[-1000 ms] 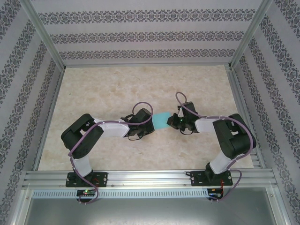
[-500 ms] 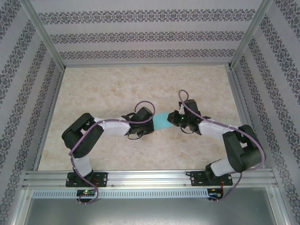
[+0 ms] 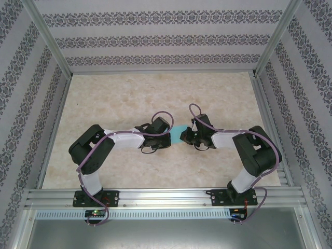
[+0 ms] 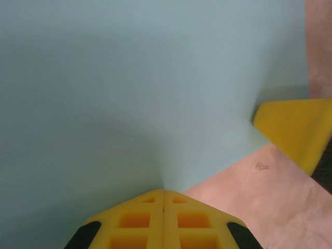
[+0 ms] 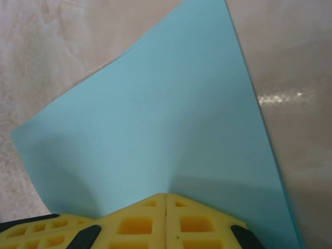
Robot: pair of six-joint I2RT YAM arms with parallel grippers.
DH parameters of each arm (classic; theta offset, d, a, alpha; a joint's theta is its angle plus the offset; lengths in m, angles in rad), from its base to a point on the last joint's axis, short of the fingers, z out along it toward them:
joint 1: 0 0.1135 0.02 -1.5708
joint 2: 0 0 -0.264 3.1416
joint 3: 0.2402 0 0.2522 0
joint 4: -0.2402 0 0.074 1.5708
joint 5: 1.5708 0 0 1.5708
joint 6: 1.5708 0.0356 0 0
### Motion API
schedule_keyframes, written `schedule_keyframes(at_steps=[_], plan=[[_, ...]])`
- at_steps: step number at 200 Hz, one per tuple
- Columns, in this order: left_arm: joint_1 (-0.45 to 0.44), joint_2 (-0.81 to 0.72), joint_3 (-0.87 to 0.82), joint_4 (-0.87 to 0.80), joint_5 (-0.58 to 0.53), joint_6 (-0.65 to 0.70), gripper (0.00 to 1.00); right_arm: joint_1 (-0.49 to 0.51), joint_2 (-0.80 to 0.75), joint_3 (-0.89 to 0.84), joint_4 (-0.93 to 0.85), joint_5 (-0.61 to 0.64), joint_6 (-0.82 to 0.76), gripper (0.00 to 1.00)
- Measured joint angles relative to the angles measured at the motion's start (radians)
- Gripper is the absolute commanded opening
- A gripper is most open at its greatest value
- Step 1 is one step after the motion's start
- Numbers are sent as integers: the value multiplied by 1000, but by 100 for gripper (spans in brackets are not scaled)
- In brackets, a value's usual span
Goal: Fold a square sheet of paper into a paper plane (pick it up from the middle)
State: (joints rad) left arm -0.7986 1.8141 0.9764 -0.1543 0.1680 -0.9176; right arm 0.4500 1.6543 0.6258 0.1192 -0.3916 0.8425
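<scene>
The square sheet of paper [image 3: 177, 134] is thin turquoise-teal, and a short strip of it shows between the two grippers at the table's middle. My left gripper [image 3: 168, 136] is shut on its left side; in the left wrist view the yellow jaws [image 4: 164, 194] meet with the paper [image 4: 145, 93] rising from their tips. My right gripper [image 3: 184, 136] is shut on the right side; its jaws [image 5: 166, 196] pinch the paper [image 5: 166, 119], which bows upward. The right gripper's yellow finger [image 4: 295, 129] shows at the sheet's far edge. No paper plane shape is visible.
The beige marbled table [image 3: 129, 98] is boxed in by patterned walls and aluminium frame rails [image 3: 155, 197] at the near edge. Both arms lie low over the table, elbows out to the sides.
The right gripper has moved left toward the left gripper, so less paper shows between them. The right arm's elbow swung out and back. The left arm has barely moved.
</scene>
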Motion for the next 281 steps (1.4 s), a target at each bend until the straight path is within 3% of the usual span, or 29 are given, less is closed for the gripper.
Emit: schedule_keyframes(at_steps=[68, 144, 281], plan=[[-23, 37, -31, 244, -17, -197, 1, 0, 0, -7, 12, 2, 38, 6], [-48, 60, -99, 362, -92, -316, 1, -1, 0, -11, 14, 7, 74, 6], [-48, -124, -287, 287, -265, -414, 0, -27, 11, -24, 35, -26, 72, 5]])
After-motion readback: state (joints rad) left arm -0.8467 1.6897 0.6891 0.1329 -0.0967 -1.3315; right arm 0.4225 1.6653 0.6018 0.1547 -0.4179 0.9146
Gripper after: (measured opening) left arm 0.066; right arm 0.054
